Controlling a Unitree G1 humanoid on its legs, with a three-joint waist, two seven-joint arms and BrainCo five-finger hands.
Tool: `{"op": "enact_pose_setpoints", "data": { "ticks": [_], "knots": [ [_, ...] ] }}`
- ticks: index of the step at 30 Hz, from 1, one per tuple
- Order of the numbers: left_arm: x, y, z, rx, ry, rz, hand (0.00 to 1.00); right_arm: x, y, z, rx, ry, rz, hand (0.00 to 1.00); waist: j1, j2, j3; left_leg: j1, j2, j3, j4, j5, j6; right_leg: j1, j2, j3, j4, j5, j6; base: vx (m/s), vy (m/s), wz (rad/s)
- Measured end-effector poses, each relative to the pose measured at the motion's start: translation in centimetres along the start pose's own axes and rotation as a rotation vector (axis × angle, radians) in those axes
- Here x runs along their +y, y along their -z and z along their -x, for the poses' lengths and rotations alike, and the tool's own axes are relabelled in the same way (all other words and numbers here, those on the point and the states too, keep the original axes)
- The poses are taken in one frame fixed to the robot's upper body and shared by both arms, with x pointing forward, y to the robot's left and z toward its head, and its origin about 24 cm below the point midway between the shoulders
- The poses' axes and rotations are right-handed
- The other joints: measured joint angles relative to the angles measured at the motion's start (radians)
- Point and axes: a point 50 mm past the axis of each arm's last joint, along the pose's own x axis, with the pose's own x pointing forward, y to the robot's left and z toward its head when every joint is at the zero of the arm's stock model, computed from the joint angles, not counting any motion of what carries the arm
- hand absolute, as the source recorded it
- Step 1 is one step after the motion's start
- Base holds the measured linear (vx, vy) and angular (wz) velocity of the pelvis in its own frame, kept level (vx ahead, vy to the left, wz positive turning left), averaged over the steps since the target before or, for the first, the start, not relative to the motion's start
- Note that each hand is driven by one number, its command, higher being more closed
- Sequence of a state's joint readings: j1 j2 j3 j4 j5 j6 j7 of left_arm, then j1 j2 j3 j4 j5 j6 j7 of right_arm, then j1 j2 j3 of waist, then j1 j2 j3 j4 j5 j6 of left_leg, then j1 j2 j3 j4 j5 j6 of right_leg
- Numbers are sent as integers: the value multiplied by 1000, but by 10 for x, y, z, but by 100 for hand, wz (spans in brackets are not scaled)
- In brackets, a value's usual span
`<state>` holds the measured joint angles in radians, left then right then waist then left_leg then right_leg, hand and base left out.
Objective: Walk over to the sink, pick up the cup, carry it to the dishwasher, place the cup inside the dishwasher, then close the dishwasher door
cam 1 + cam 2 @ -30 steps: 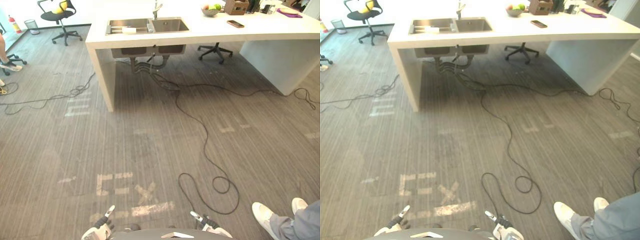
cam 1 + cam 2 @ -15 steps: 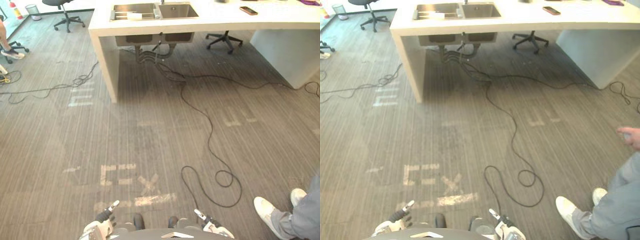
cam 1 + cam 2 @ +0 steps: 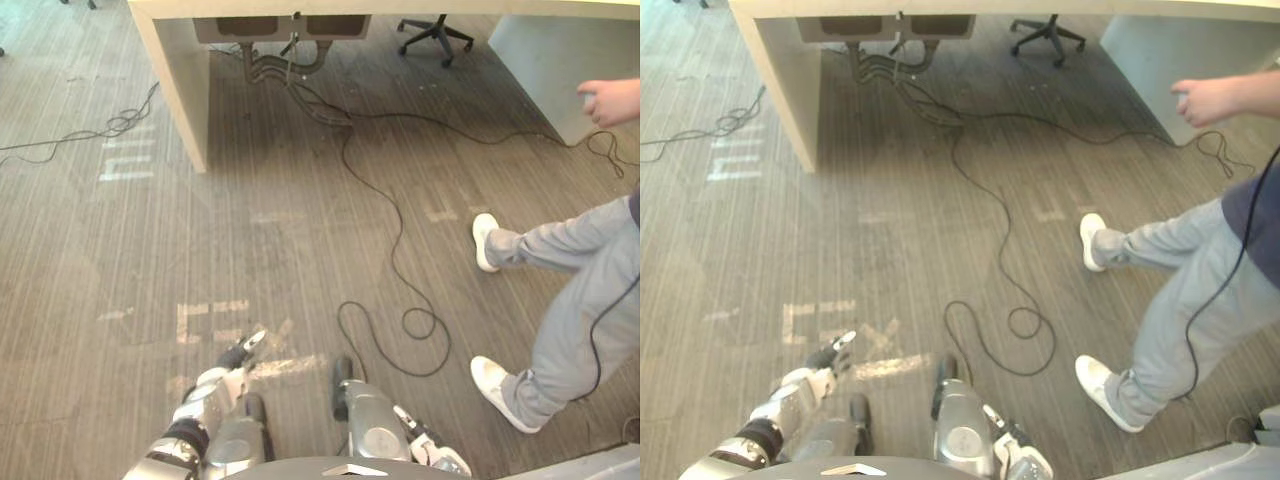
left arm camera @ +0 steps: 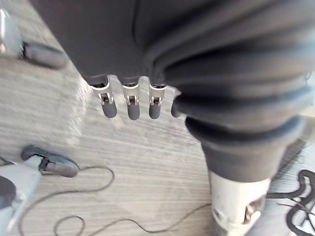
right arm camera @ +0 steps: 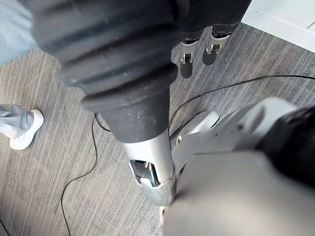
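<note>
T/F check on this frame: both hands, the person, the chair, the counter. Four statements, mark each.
1. The left hand holds a cup. False: its fingers are straight and it holds nothing.
2. A person in white shoes stands on the robot's right. True.
3. An office chair stands beyond the counter. True.
4. The right hand grips the counter's edge. False: it hangs low over the floor, far from the counter.
</note>
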<state>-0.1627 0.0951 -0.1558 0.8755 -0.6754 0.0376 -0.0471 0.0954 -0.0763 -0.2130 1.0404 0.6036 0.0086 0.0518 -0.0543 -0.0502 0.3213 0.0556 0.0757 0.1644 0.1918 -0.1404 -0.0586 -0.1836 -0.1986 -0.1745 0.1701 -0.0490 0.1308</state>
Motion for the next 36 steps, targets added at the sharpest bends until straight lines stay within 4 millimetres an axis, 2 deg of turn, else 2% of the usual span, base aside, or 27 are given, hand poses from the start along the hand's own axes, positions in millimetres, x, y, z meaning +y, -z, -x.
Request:
{"op": "enact_pose_setpoints", "data": {
  "ticks": [2, 4, 5, 7, 8, 9, 10, 11, 12, 13, 14, 15, 16, 18, 19, 21, 23, 24, 25, 26, 27, 29, 30, 32, 33, 34, 36],
  "knots": [
    [0, 7, 4, -1, 4, 23, 0, -6, 8, 3, 20, 20, -26, 0, -4, 15, 3, 39, 40, -2, 60, -57, -43, -15, -8, -34, 167, 17, -26, 216, -459, 26],
    [-3, 15, 8, 11, 11, 45, 0, -15, 9, 6, 27, 44, -55, 0, -2, 39, -23, 52, 72, -13, 80, -78, -84, -54, -3, -58, 289, -50, -99, 283, -363, 24],
    [-9, 23, 9, 30, 23, 65, 0, -21, 9, 7, 24, 64, -99, 0, -12, 67, -41, 26, 100, -33, 185, -123, -79, -65, -3, -103, 338, -110, -115, 335, -308, 32],
    [-9, 32, 11, 50, 16, 92, 0, -24, 11, 8, 41, 80, -134, 0, -10, 74, -46, 2, 100, -45, 434, -172, -73, -36, 10, -117, 342, -139, -123, 301, -240, 16],
    [-7, 42, 14, 68, -5, 134, 0, -32, 13, 10, 58, 99, -135, 0, -12, 100, -65, -31, 106, -48, 657, -147, -79, -4, 49, -134, 307, -142, -124, 273, -174, 5],
    [-5, 50, 17, 80, -20, 161, 0, -40, 14, 13, 62, 120, -130, 0, -10, 128, -87, -40, 114, -48, 761, -63, -89, 16, 88, -150, 276, -142, -124, 279, -154, 12],
    [-2, 58, 21, 92, -34, 183, 0, -51, 12, 15, 61, 146, -114, 0, -10, 170, -120, -40, 136, -45, 753, 139, -90, 32, 138, -174, 249, -144, -123, 403, -160, 4],
    [10, 59, 25, 81, -69, 179, 0, -50, 10, 13, 72, 145, -65, 0, -1, 157, -129, -34, 162, -9, 759, 196, -101, 46, 160, -171, 268, -155, -167, 338, -151, 3],
    [21, 57, 28, 67, -102, 167, 0, -47, 14, 12, 87, 138, -45, 0, 0, 128, -121, -40, 167, -7, 780, 335, -60, 95, 165, -156, 221, -155, -178, 478, -144, -17],
    [31, 54, 34, 35, -121, 147, 0, -43, 18, 12, 101, 131, -43, 0, 21, 98, -129, -90, 156, -13, 845, 248, -53, 185, 172, -134, 106, -125, -210, 237, -56, -16],
    [30, 51, 35, 23, -115, 144, 0, -43, 17, 12, 96, 130, -43, 0, 23, 91, -131, -110, 151, -11, 856, 172, -48, 196, 172, -131, 93, -120, -213, 376, -47, -33],
    [21, 37, 36, -55, -82, 136, 0, -41, 10, 10, 73, 116, -33, 0, 37, 82, -123, -162, 120, 17, 816, -7, -3, 230, 162, -114, 59, -99, -213, 232, -35, -44],
    [9, 20, 38, -144, -31, 124, 0, -38, 1, 7, 46, 92, -29, 0, 57, 74, -117, -192, 88, 58, 652, -68, 9, 250, 145, -104, 47, -98, -214, 285, -23, -47],
    [-13, -6, 43, -268, 64, 102, 0, -26, -12, 3, -9, 41, -24, 0, 61, 89, -120, -210, 44, 80, 300, -54, 18, 277, 128, -94, 37, -104, -212, 302, 75, -34],
    [-26, -19, 48, -333, 117, 95, 0, -18, -17, 2, -30, 5, 19, 0, 68, 100, -117, -227, 28, 67, 101, 13, 0, 291, 119, -79, 33, -123, -194, 319, 122, -27],
    [-44, -36, 54, -404, 193, 86, 0, -12, -20, 2, -40, -33, 68, 0, 70, 110, -117, -276, 37, 23, -28, 66, -23, 312, 111, -73, 45, -164, -161, 258, 184, -19],
    [-49, -37, 56, -415, 216, 85, 0, -15, -12, 4, -18, -23, 59, 0, 83, 114, -117, -280, 68, 56, -40, 66, -21, 369, 111, -55, 58, -217, -115, 315, 252, -20],
    [-49, -33, 57, -402, 217, 82, 0, -21, -12, 5, -12, -7, 63, 0, 83, 132, -130, -262, 82, 65, -53, 98, -3, 410, 119, -45, 65, -250, -88, 422, 329, -23],
    [-45, -34, 57, -398, 204, 72, 0, -24, -9, 5, 11, 14, 65, 0, 82, 115, -140, -244, 61, 58, -44, 217, 29, 429, 92, -20, 82, -286, -84, 442, 334, -23],
    [-42, -36, 57, -402, 199, 65, 0, -25, -5, 5, 29, 20, 64, 0, 85, 100, -146, -247, 40, 53, -34, 232, 41, 428, 76, -9, 87, -297, -86, 433, 296, -30],
    [-40, -41, 58, -419, 193, 60, 0, -21, 2, 4, 57, 18, 58, 0, 87, 61, -155, -264, -1, 43, 3, 224, 54, 423, 42, 12, 98, -300, -94, 336, 200, -21],
    [-39, -48, 57, -441, 190, 61, 0, -22, 11, 4, 87, 33, 29, 0, 88, 40, -164, -280, -46, 25, 53, 190, 92, 383, 2, 61, 183, -273, -87, 413, 266, -7],
    [-39, -49, 57, -446, 188, 61, 0, -27, 12, 6, 89, 56, 10, 0, 86, 37, -167, -266, -63, 29, 52, 170, 101, 352, -17, 87, 264, -246, -48, 461, 340, 6],
    [-43, -53, 57, -455, 193, 61, 0, -35, 15, 8, 102, 89, -24, 0, 80, 29, -171, -203, -103, 40, 31, 129, 134, 208, -54, 180, 612, -109, 108, 377, 267, 12],
    [-42, -54, 57, -459, 193, 53, 0, -34, 17, 8, 110, 87, -28, 0, 78, 22, -173, -186, -110, 43, 25, 119, 131, 164, -61, 188, 717, -70, 120, 309, 149, 5],
    [-39, -56, 58, -466, 186, 33, 0, -34, 23, 9, 121, 86, -43, 0, 78, 25, -171, -138, -123, 46, -4, 109, 132, 89, -79, 161, 866, -47, 81, 241, 87, -2],
    [-40, -59, 61, -485, 181, 15, 0, -35, 22, 9, 113, 100, -54, 0, 68, 34, -171, -67, -124, 45, -55, 101, 123, 18, -94, 69, 918, -102, -22, 295, 76, -7]
  ]
}}
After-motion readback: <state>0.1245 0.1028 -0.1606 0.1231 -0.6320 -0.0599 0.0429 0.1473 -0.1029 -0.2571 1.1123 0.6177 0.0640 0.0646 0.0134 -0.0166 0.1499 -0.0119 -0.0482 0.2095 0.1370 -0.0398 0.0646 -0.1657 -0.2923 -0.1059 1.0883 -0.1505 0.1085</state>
